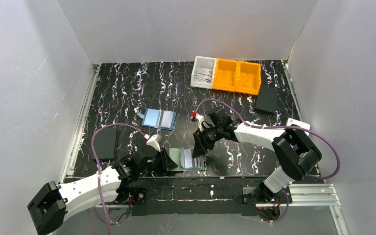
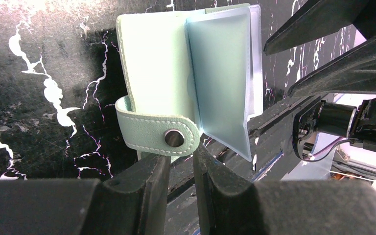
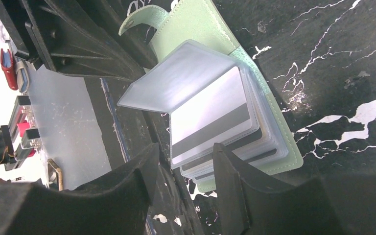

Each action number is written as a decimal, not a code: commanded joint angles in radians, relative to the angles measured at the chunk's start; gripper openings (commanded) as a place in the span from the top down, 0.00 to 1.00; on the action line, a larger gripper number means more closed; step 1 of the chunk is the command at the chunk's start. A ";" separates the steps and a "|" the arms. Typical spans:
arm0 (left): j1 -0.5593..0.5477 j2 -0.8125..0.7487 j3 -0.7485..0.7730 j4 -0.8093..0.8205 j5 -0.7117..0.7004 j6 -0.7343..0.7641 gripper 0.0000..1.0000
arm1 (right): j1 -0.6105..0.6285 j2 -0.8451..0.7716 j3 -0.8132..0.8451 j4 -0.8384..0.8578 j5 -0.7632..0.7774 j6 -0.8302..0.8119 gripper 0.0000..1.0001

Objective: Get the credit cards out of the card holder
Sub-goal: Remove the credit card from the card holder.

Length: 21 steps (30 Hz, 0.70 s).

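The card holder (image 2: 152,68) lies open at the near edge of the table (image 1: 127,88), and its credit cards (image 3: 210,115) sit stacked in clear sleeves (image 3: 176,81). The likely failure is that the right gripper (image 3: 186,152) closes on a sleeve or several cards at once and drags the holder out of a thin pinch. The left gripper (image 2: 181,164) has its fingers nearly together on the cover's edge below the snap tab (image 2: 175,138). The right fingers are spread astride the stack's corner and grip nothing.

The near edge of the holder (image 2: 152,73) disappears behind the left gripper (image 2: 181,155) fingertips, so a pinch cannot be confirmed; its far end is inside the frame. The right gripper (image 3: 186,147) fingers cover the near corners of the cards (image 3: 210,115), whose colours blur under cloudy sleeves (image 3: 176,81).
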 commanded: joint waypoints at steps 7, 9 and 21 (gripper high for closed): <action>-0.003 -0.023 -0.021 0.002 0.006 -0.008 0.78 | -0.018 -0.011 0.003 0.026 0.043 -0.003 0.45; -0.003 -0.027 -0.025 0.004 0.007 -0.009 0.78 | -0.032 -0.028 -0.008 0.036 0.043 0.003 0.44; -0.003 -0.027 -0.032 0.015 0.017 -0.018 0.78 | -0.048 -0.007 -0.048 0.120 -0.016 0.093 0.46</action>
